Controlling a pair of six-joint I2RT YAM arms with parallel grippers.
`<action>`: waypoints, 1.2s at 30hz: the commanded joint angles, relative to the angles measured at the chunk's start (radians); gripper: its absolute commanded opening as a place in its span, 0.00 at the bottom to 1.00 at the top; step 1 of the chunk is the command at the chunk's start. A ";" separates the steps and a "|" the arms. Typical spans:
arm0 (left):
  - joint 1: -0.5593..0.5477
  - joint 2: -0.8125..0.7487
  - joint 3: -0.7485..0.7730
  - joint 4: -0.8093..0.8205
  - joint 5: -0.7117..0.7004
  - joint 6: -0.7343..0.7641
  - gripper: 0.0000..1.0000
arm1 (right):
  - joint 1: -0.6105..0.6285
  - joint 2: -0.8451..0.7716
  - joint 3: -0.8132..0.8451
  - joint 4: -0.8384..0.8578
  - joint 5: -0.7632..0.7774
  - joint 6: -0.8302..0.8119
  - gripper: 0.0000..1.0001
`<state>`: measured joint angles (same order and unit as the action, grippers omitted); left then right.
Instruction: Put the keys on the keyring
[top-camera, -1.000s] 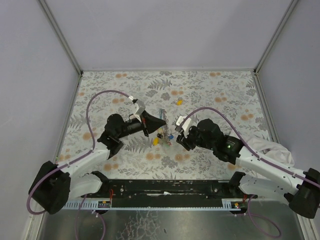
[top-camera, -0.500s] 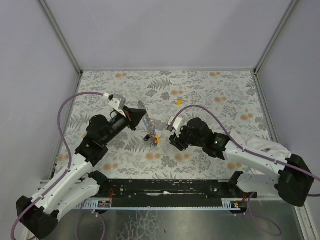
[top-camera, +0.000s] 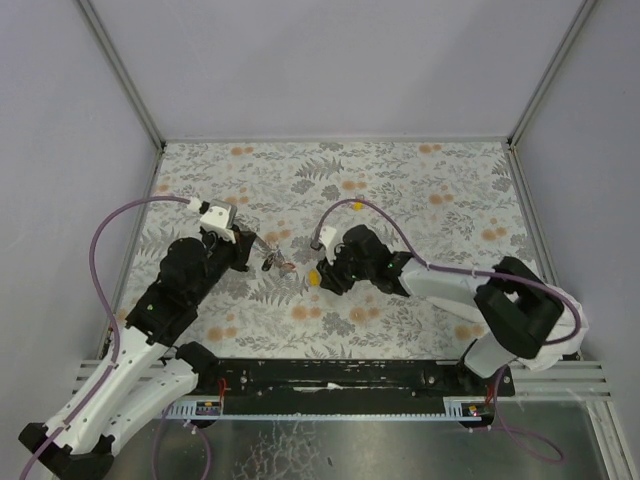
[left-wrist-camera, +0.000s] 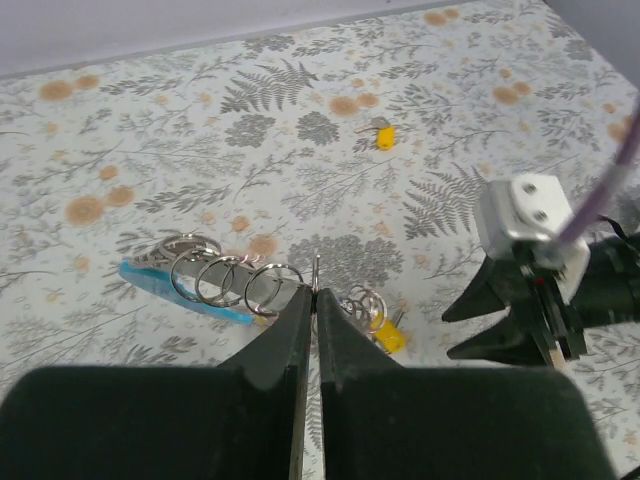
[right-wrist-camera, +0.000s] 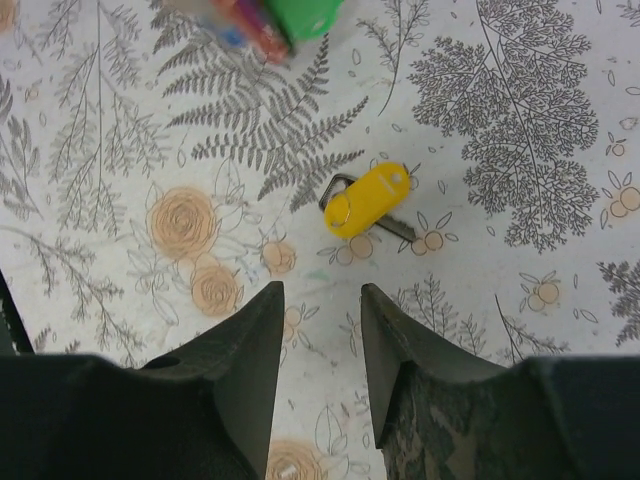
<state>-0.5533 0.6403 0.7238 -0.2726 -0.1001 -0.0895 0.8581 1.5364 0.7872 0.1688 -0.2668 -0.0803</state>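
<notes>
Floral-patterned cloth covers the table, which is enclosed by plain pale walls on three sides.

Item 1, the keyring: it hangs in the air from the left gripper, with coloured caps bunched against it. A green cap and a red cap can be made out.

Item 2, left gripper: it is at the keyring, on its left-arm side. The jaws are pressed together, and a thin sliver of silver wire from the keyring stands pinched at the seam between the tips. A chain of loose silver rings runs out from the keyring to that same side. It hangs in the air beside a light-blue strip.

Item 3, yellow key: it lies loose on the cloth below the keyring, on its right-arm side, and is not joined to it. A small wire loop passes through its head.

Item 4, right gripper: it hangs on the far side of that yellow key from the keyring. The jaws stand partly apart with nothing between them, and the key lies just ahead of the tips. Whether the tips touch the cloth cannot be told.

Item 5, second yellow key: it lies well apart from the keyring, toward the back wall, alone on the cloth.
</notes>
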 joint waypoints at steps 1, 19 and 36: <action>0.004 -0.072 0.030 -0.041 -0.056 0.089 0.00 | -0.038 0.094 0.118 0.051 -0.087 0.118 0.43; 0.019 -0.101 -0.004 -0.043 -0.002 0.117 0.00 | -0.060 0.315 0.272 -0.024 -0.110 0.269 0.32; 0.071 -0.090 -0.007 -0.025 0.095 0.110 0.00 | -0.060 0.360 0.280 -0.037 -0.155 0.292 0.09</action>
<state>-0.4980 0.5564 0.7143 -0.3611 -0.0509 0.0078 0.8043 1.8965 1.0405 0.1379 -0.3904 0.1982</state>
